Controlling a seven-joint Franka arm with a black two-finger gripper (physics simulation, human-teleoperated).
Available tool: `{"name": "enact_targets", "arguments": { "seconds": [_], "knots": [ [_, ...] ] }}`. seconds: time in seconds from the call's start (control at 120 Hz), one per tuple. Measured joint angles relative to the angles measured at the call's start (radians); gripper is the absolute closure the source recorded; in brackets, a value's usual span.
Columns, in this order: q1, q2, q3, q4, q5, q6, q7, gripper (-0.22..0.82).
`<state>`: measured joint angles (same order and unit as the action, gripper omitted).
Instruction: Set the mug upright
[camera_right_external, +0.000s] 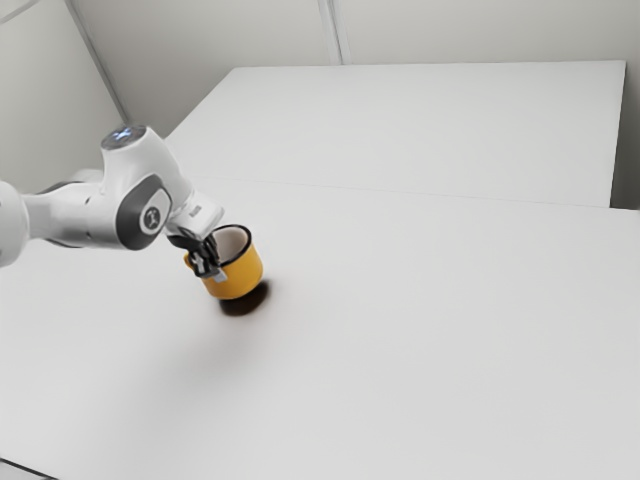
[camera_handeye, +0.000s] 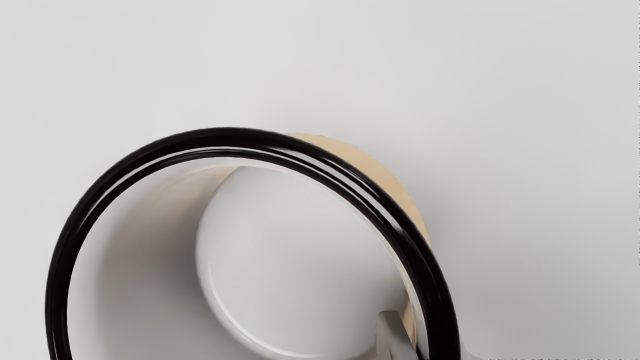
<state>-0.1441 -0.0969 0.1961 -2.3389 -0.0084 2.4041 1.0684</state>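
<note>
Claw (camera_right_external: 212, 273) is clamped on yellow mug (camera_right_external: 241, 279) at its blk rim, handle side, 1 finger inside, 1 outside. Mug's tilted, mouth up, over counter (camera_right_external: 400, 350), in from far edge, ext. view's left; can't tell if base touches.

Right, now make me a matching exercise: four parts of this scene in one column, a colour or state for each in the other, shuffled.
Column one
1. Mug's outer wall
2. Mug's rim
3. Mug's inside
4. Gripper

Column two
A. White
B. Clamped on the mug
C. Yellow-orange
D. Glossy black

Right pairs: 1-C, 2-D, 3-A, 4-B
</note>
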Motion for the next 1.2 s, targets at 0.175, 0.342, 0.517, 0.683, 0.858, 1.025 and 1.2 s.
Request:
{"name": "enact_targets", "arguments": {
  "seconds": [0.175, 0.342, 0.517, 0.683, 0.858, 1.025, 1.2],
  "knots": [
    [-0.009, -0.039, -0.013, -0.076, 0.001, 0.037, -0.004, 0.79],
    [-0.009, -0.053, -0.017, -0.124, 0.002, 0.061, -0.009, 0.79],
    [-0.009, -0.052, -0.018, -0.138, 0.0, 0.077, -0.008, 0.67],
    [-0.007, -0.053, -0.021, -0.139, -0.007, 0.075, 0.003, 0.32],
    [-0.008, -0.086, -0.035, -0.096, -0.009, 0.04, -0.041, 0.14],
    [-0.008, -0.116, -0.056, 0.127, -0.01, -0.143, -0.231, 0.06],
    [-0.009, -0.055, -0.104, 0.427, -0.018, -0.364, -0.425, 0.03]
  ]
}}
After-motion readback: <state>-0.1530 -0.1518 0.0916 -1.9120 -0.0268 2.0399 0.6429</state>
